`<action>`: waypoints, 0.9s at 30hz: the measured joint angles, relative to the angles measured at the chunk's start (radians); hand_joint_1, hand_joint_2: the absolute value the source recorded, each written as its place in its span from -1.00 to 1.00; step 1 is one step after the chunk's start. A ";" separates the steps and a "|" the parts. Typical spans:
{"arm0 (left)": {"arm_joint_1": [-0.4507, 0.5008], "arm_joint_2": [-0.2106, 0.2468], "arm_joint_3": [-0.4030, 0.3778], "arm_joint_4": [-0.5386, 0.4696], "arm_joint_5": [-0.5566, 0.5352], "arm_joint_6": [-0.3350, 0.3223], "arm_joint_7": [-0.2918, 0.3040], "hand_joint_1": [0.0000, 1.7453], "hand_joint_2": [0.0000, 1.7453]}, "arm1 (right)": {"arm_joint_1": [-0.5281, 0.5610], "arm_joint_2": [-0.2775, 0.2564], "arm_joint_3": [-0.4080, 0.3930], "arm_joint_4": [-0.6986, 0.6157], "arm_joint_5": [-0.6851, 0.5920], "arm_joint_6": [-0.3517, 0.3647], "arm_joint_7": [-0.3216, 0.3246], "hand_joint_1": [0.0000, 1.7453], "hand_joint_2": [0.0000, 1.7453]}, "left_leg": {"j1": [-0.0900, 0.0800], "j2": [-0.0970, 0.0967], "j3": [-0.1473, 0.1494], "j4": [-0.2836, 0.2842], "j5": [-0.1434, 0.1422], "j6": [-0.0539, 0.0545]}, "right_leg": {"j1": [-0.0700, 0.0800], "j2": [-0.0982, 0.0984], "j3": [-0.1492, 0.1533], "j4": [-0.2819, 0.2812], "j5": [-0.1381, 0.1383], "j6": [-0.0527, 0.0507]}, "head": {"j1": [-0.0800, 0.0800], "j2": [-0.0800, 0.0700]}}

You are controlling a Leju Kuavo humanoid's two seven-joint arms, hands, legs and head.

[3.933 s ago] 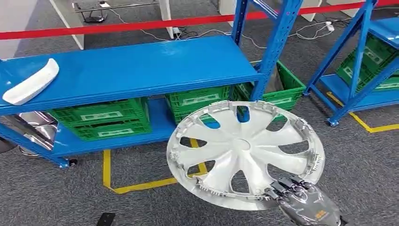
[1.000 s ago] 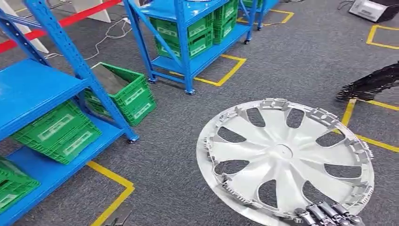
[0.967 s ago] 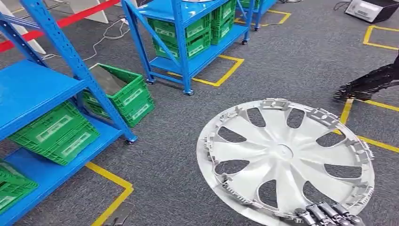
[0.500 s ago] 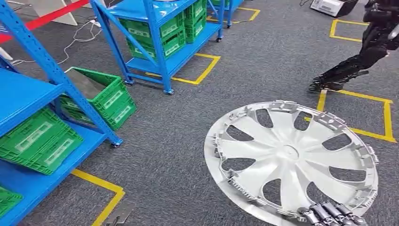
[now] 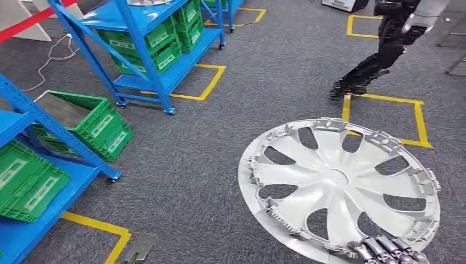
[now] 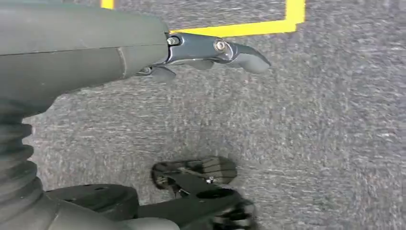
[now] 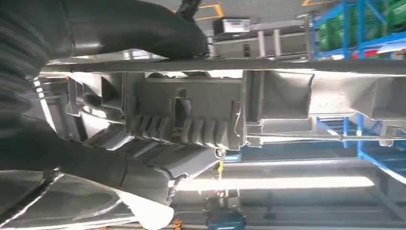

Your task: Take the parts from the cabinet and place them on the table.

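Your right hand point(image 5: 384, 250) grips the silver wheel cover point(image 5: 340, 184) by its rim, clear of the blue shelving point(image 5: 137, 33); your left hand point(image 6: 210, 50) hangs empty, fingers loosely extended. Setting it on a surface remains.

Silver hubcap point(image 5: 338, 187) held flat over the grey carpet.
It is a round, silver-white plastic wheel cover with broad spokes, long openings between them and a small hub at the centre; its ribbed inner side with clips around the rim faces up. It lies nearly level, slightly tilted, its near edge gripped by the right hand point(image 5: 384, 250).
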 joint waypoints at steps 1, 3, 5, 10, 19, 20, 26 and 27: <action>0.000 0.004 0.001 0.000 0.000 0.000 0.000 -1.00 1.00 | -0.001 0.000 0.000 0.000 0.000 0.000 0.000 0.64 1.00 | 0.000 -0.028 0.015 -0.032 -0.006 0.008 | 0.003 0.007 -0.002 0.002 0.000 0.003 | 0.002 0.000; -0.002 0.004 0.001 0.000 0.000 0.000 0.000 -1.00 1.00 | 0.001 0.000 -0.001 0.000 0.000 0.000 -0.001 0.64 1.00 | -0.001 -0.017 0.018 -0.052 -0.011 0.006 | -0.003 0.023 -0.016 0.003 0.007 0.013 | -0.002 0.000; -0.002 0.002 0.001 0.000 -0.001 0.000 0.000 -1.00 1.00 | 0.006 0.000 -0.001 -0.001 0.000 0.000 -0.002 0.64 1.00 | -0.001 -0.002 0.021 -0.065 -0.004 0.010 | -0.004 0.041 -0.020 -0.004 0.013 0.025 | -0.002 0.000; 0.000 -0.002 0.001 0.000 -0.008 -0.002 0.001 -1.00 1.00 | 0.012 0.000 -0.005 -0.003 0.000 0.000 -0.008 0.64 1.00 | 0.003 0.051 0.028 -0.087 0.008 0.019 | -0.006 -0.054 -0.155 0.271 -0.128 0.044 | 0.006 0.000; -0.002 -0.005 0.001 0.000 -0.012 -0.003 0.003 -1.00 1.00 | 0.017 0.001 -0.009 -0.008 0.000 0.000 -0.013 0.64 1.00 | 0.002 0.114 0.030 -0.063 -0.012 -0.017 | -0.012 -0.093 -0.009 0.008 -0.006 0.033 | 0.004 0.000; -0.003 -0.005 0.001 0.000 -0.011 -0.003 0.003 -1.00 1.00 | 0.018 0.001 -0.010 -0.009 0.000 0.000 -0.014 0.64 1.00 | 0.004 0.120 0.031 -0.061 -0.014 -0.020 | -0.012 -0.085 -0.011 0.008 -0.005 0.029 | 0.005 0.000; -0.002 -0.005 0.001 0.000 -0.015 -0.004 0.003 -1.00 1.00 | 0.017 0.001 -0.014 -0.014 0.000 0.000 -0.017 0.64 1.00 | 0.012 0.047 -0.110 0.261 -0.176 -0.031 | -0.007 -0.039 -0.016 0.005 0.004 0.003 | 0.001 0.000; -0.001 -0.005 0.001 0.000 -0.016 -0.004 0.003 -1.00 1.00 | 0.017 0.001 -0.014 -0.014 0.000 0.000 -0.017 0.64 1.00 | 0.012 0.046 -0.116 0.267 -0.163 -0.025 | -0.004 -0.028 -0.016 0.005 0.004 0.002 | 0.001 0.000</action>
